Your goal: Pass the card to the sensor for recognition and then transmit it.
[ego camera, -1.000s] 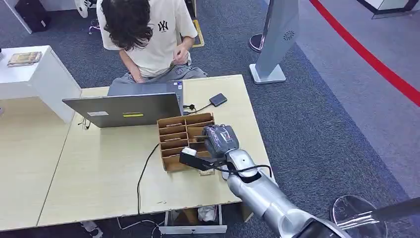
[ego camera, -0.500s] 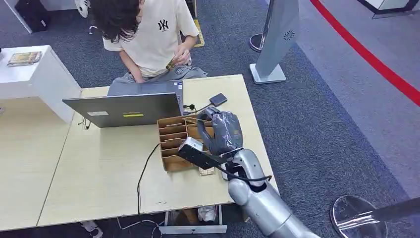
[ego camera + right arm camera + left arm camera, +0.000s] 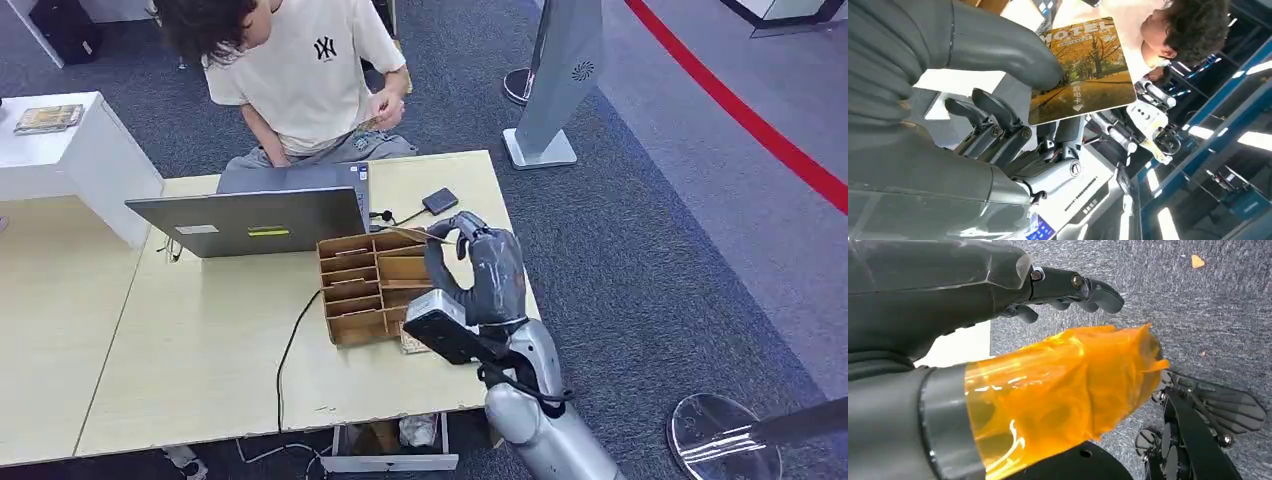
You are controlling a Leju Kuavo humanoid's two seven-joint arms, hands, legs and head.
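The right hand was seen raised above the right end of the light wooden table, with a hotel key card pinched between thumb and fingers; in the head view the card was held roughly flat, over the far right corner of the cardboard organizer. The card was a thin glossy rectangle printed with yellow autumn trees and the word HOTEL. The organizer was an open-topped corrugated box split into slots, placed just in front of a grey laptop with its lid up. A small flat dark card reader was set on the table beyond the hand, near the far edge, with a thin black cable run from it toward the laptop. A second black cable was trailed across the tabletop to its near edge. A person in a cream T-shirt was seated at the far side of the table, behind the laptop, with a hand held up at chest height. A grey floor stand was set on the blue-grey carpet to the right, with a red floor line further out. The left hand was seen hanging over rough grey carpet, nothing held, dark fingers extended and apart, the thumb wrapped in crinkled orange film.
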